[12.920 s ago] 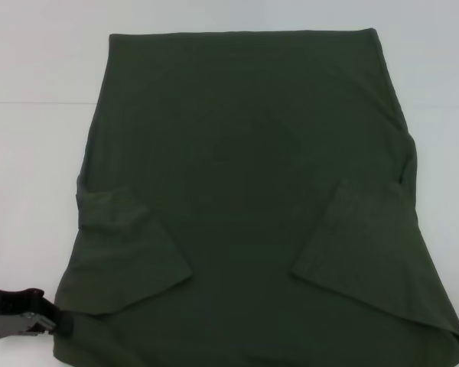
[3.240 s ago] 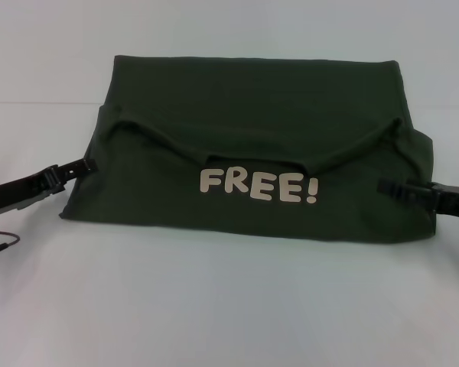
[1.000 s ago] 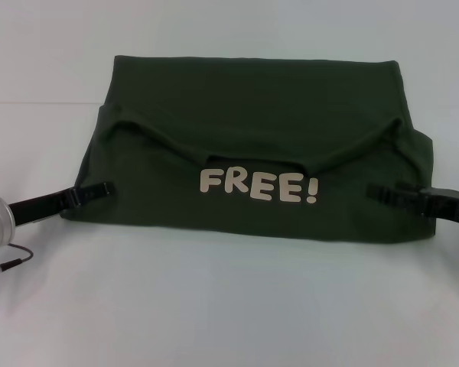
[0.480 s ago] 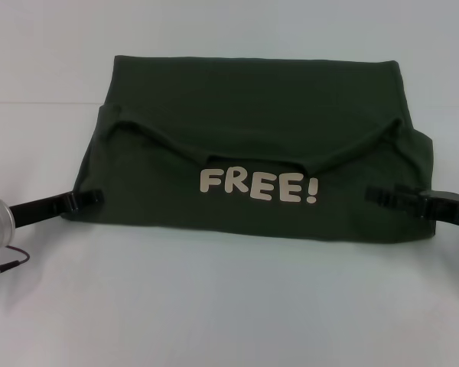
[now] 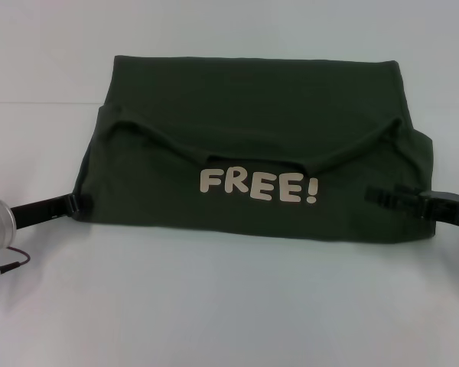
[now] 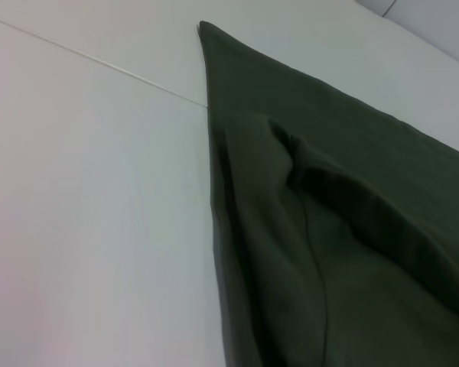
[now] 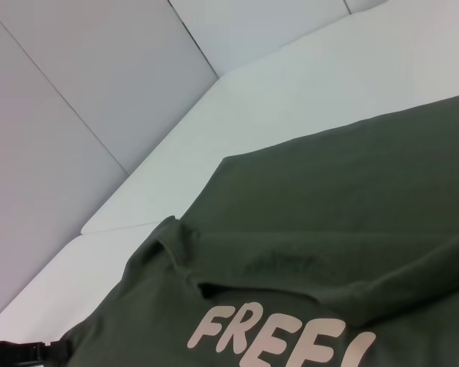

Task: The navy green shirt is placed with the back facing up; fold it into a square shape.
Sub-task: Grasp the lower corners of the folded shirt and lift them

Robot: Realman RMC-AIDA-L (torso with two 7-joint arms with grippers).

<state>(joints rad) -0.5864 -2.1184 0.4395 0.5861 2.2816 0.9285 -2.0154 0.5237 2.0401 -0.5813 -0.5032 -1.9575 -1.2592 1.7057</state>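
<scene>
The navy green shirt (image 5: 252, 99) lies on the white table, folded over into a wide band. Its collar side is turned up, and the cream letters "FREE!" (image 5: 258, 186) show near the front edge. My left gripper (image 5: 83, 203) sits low at the shirt's front left corner, right at the cloth's edge. My right gripper (image 5: 373, 196) reaches in over the shirt's right end, just above the fabric. The left wrist view shows the shirt's (image 6: 329, 252) left edge and a fold ridge. The right wrist view shows the shirt (image 7: 352, 222), the letters (image 7: 275, 336) and the left gripper (image 7: 19, 354) far off.
The white table (image 5: 229, 306) stretches in front of and behind the shirt. A seam in the tabletop (image 5: 38, 102) runs off to the left. A thin cable (image 5: 4, 266) hangs by my left wrist. Grey wall panels (image 7: 76, 99) stand beyond the table.
My left gripper has drawn back to the left, from over the shirt's left end to its corner edge. The right gripper has barely moved. The shirt lies as it did a second ago.
</scene>
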